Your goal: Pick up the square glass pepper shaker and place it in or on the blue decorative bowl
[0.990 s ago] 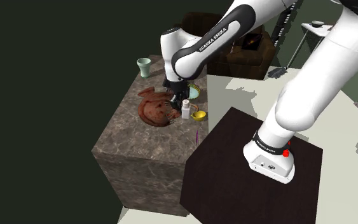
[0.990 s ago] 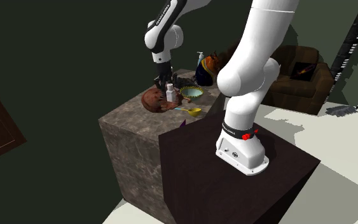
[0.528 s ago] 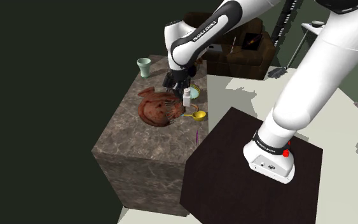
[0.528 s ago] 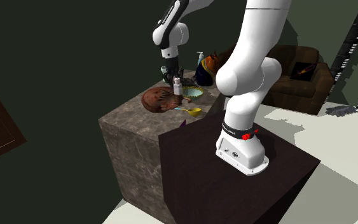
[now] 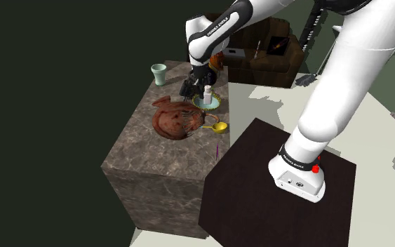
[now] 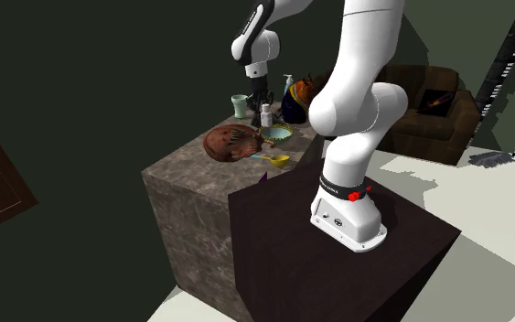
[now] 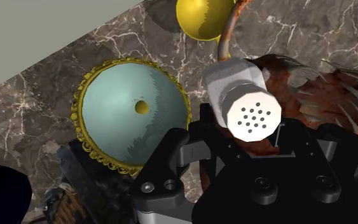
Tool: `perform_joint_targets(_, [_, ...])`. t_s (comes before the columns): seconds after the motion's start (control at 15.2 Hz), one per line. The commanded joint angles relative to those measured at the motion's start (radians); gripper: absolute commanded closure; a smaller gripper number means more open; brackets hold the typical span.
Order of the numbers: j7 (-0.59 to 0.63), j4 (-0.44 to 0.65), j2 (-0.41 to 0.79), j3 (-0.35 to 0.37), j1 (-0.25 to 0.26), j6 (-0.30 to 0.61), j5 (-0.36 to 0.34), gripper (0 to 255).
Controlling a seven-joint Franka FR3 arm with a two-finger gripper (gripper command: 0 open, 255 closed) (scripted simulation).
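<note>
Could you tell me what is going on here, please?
The white arm's black claw is shut on a pale square shaker with a perforated top, holding it above the marbled block, close beside the light blue, gold-rimmed bowl. The shaker is not yet in the bowl. A brown ornament and a small yellow bowl sit nearby.

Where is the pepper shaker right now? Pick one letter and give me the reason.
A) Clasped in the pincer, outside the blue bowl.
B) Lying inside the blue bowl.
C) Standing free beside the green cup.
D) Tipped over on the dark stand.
A: in the wrist view the pincer clasps the pepper shaker, with its holed cap facing the camera, and the blue bowl beside it holds nothing.
</note>
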Motion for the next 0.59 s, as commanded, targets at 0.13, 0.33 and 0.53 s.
perform_joint_targets(0.13, [-0.072, 0.124, 0.090, -0.035, -0.041, -0.028, -0.012, 255])
perform_joint_targets(0.33, [-0.123, 0.227, 0.160, -0.056, -0.070, -0.056, -0.015, 255])
perform_joint_targets(0.53, [-0.174, 0.344, 0.237, -0.074, -0.100, -0.091, -0.015, 255])
